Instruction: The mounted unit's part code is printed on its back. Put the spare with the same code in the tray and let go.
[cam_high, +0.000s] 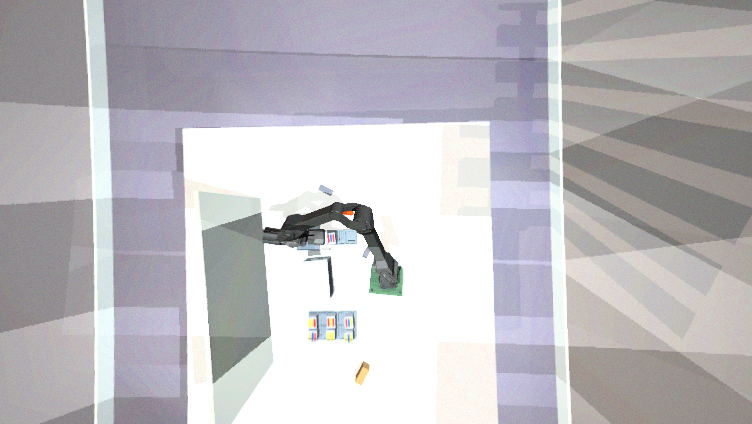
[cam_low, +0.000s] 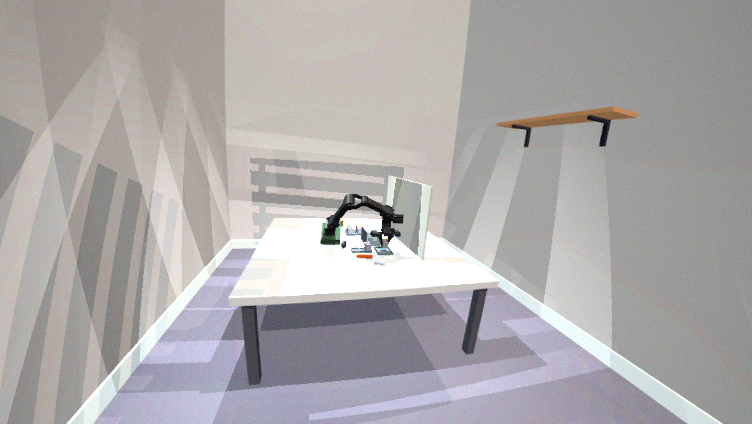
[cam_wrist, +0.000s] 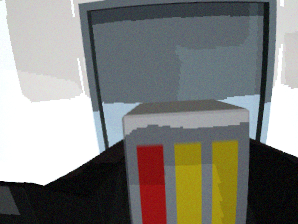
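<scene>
A pale upright panel (cam_high: 236, 284) (cam_low: 410, 213) stands beside the loaded tool (cam_high: 315, 237) (cam_low: 387, 234) (cam_wrist: 186, 170).

We can read no letters, numbers or brand names; what we do have are coloured stripe codes. On the grey block (cam_wrist: 186, 120) close to the wrist view, we make out three upright bars side by side: red, then yellow, then yellow, going left to right as that view shows them. From above, we see stripes on the small units in the grey rack (cam_high: 339, 314), in red, yellow and blue, too small for us to give each order surely. One more unit (cam_high: 331, 238), beside the arm, carries red and blue stripes on white; we cannot tell their full order.
</scene>
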